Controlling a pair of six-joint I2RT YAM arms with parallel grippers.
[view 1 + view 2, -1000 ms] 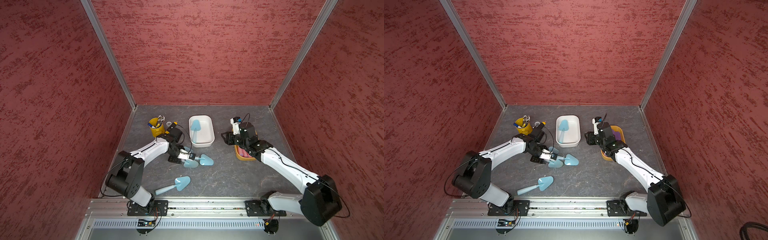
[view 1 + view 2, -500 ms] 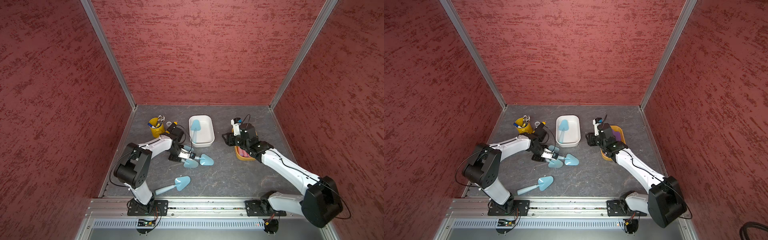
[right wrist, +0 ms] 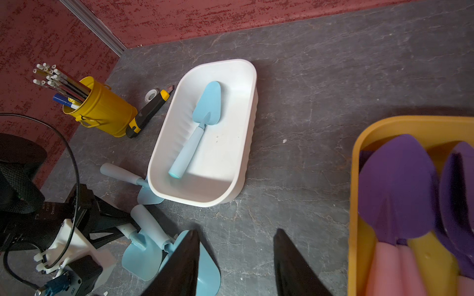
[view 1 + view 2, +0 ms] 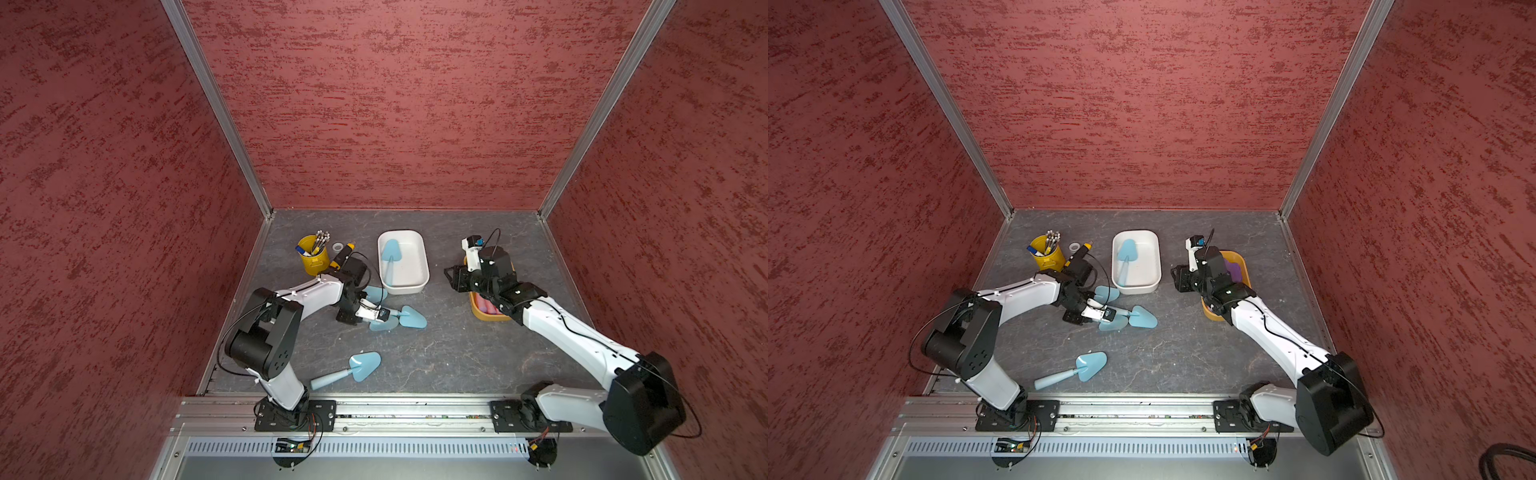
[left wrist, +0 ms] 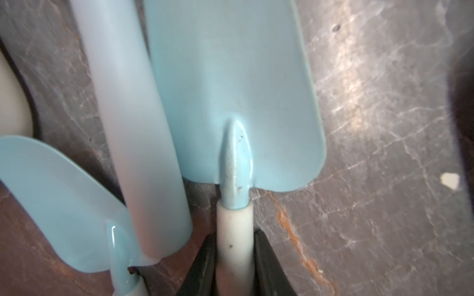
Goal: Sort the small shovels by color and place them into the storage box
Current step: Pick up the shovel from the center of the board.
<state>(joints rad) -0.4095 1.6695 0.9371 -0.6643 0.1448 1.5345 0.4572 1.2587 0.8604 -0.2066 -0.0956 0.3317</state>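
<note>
Here the left gripper (image 5: 234, 256) clamps the pale handle of a light blue shovel (image 5: 230, 89). The right gripper (image 3: 236, 230) gapes empty near the yellow storage box (image 3: 384, 128).

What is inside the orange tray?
Purple-bladed, pink-handled shovels lie in it. The right arm covers part of the orange tray from above, and the wrist view crops it, so their number is hidden.
</note>
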